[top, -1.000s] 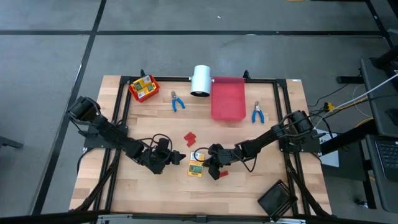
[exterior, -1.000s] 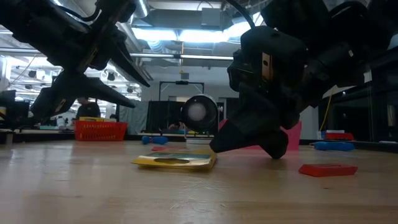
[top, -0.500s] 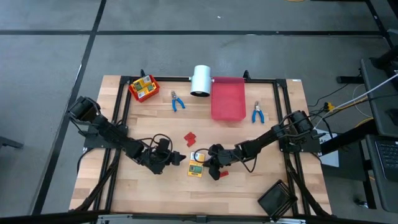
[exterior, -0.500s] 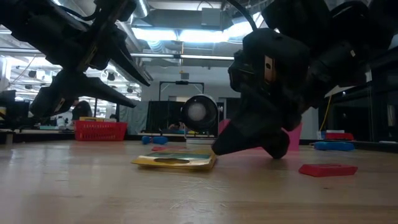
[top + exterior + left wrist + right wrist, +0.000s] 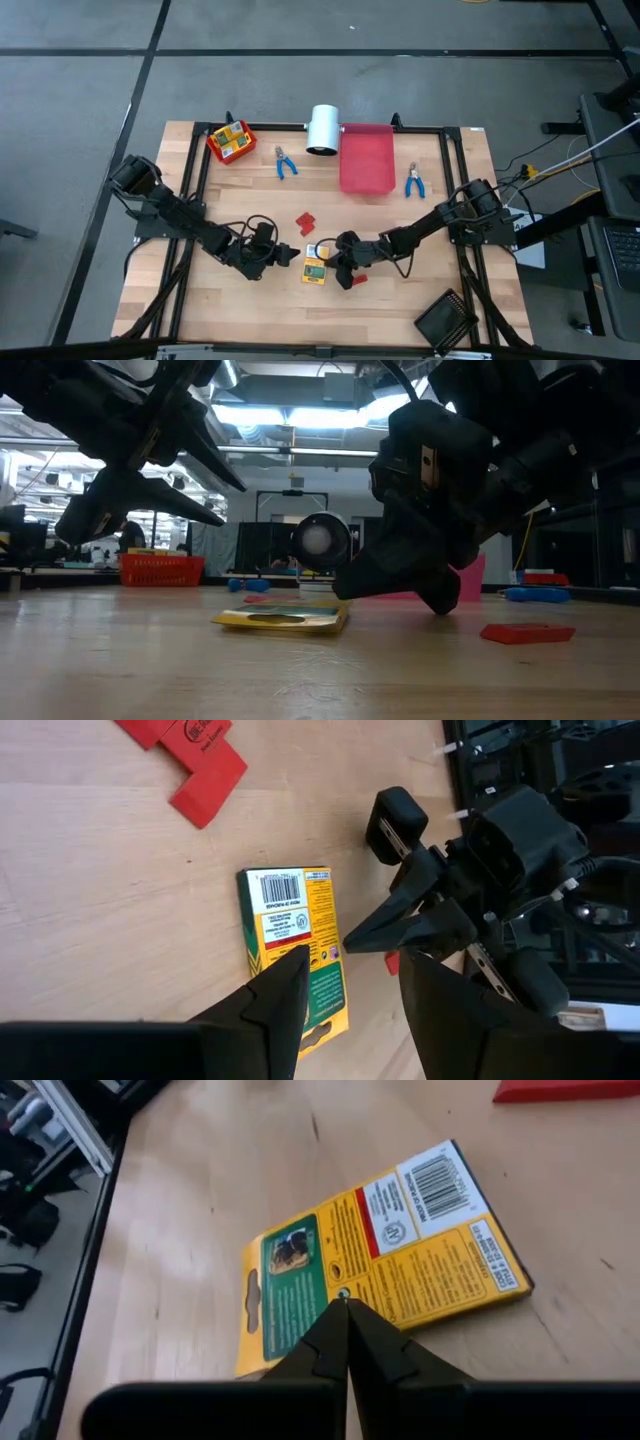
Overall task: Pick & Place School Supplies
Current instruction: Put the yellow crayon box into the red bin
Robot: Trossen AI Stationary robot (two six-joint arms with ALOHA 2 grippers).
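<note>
The right gripper [image 5: 340,272] has its dark fingers pressed together with nothing between them, the tips hanging just over the flat yellow-orange cardboard box with green print [image 5: 315,269], near its right edge. In the right wrist view the closed tips [image 5: 344,1306] sit above the box's middle; whether they touch the card is hard to tell. The left gripper [image 5: 287,256] hovers just left of the same box with its fingers [image 5: 285,982] held moderately apart and empty.

The box [image 5: 294,948] lies flat on the wooden table [image 5: 400,310], near the front centre, its long axis running near to far, the barcode end farther away and the green end nearer.

Against the pictures from a second ago, the box has not shifted; the right gripper sits marginally higher, otherwise both arms are as before.

A small red block [image 5: 527,632] lies just right of the right gripper, and two more red blocks [image 5: 305,221] lie just beyond the box. Farther back stand a red tray [image 5: 366,158], a white cylinder [image 5: 322,129], two blue-handled pliers [image 5: 285,164] on either side of the tray, and a red basket of yellow boxes [image 5: 231,141] at the far left. A black tray [image 5: 447,320] rests at the near right corner.
</note>
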